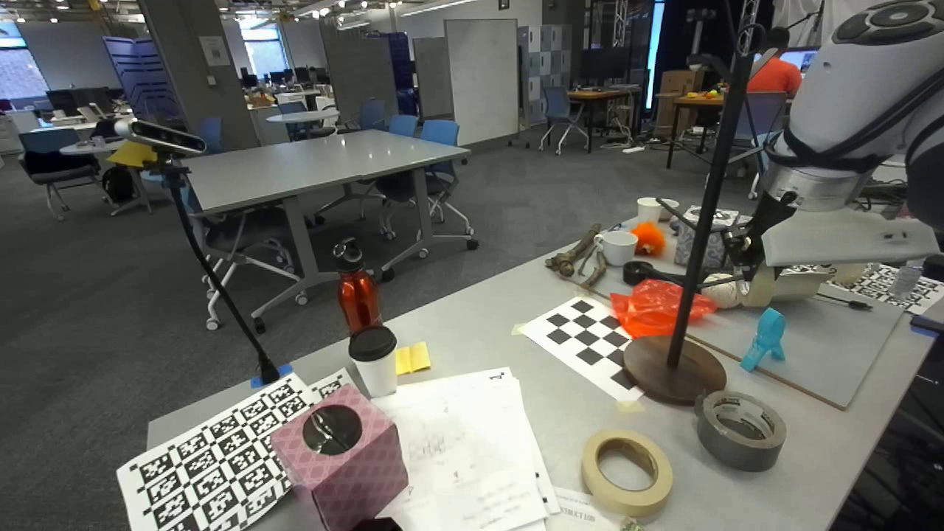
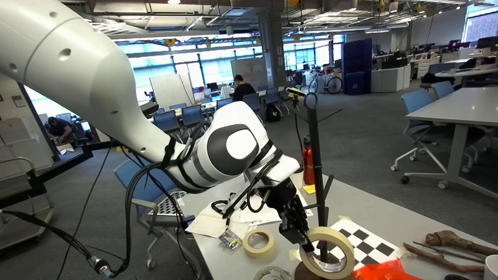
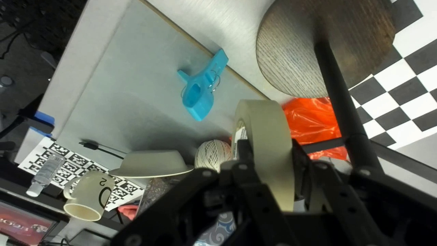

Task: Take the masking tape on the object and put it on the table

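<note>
My gripper (image 3: pixel 270 149) has the tape (image 3: pixel 268 124) squeezed tight, up beside the pole (image 3: pixel 341 99). I can't tell if it's off the peg (image 3: pixel 322 145), so I'd pull straight out, gently.

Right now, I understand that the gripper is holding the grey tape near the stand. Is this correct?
Not the grey tape, which lies on the table in an exterior view. The wrist view shows the gripper holding a beige tape near the stand, as you say.
</note>
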Available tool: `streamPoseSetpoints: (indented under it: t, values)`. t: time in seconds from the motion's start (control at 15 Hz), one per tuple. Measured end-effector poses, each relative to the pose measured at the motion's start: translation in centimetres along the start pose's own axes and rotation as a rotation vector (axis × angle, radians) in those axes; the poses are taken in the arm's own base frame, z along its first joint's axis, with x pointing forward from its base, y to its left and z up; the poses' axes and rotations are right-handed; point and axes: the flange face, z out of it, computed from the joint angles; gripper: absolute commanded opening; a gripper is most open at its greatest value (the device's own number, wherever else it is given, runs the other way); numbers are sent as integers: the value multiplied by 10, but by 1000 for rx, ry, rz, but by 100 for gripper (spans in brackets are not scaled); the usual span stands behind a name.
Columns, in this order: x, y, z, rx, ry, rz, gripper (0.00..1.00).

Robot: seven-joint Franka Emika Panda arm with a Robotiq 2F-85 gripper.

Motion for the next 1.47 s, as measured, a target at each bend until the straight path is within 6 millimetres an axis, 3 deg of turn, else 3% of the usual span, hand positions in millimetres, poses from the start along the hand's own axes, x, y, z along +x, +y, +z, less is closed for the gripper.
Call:
streamPoseSetpoints:
  t: [0.33,0.6,1.13,1.47]
  values:
    - [-2,19,-4,-8,-4,11,7]
    - [-19,28,-10,-9,-23,1,7]
    - [-72,14,-29,37,-102,-82,7]
    - [-90,-2,-38,84,-167,-151,7]
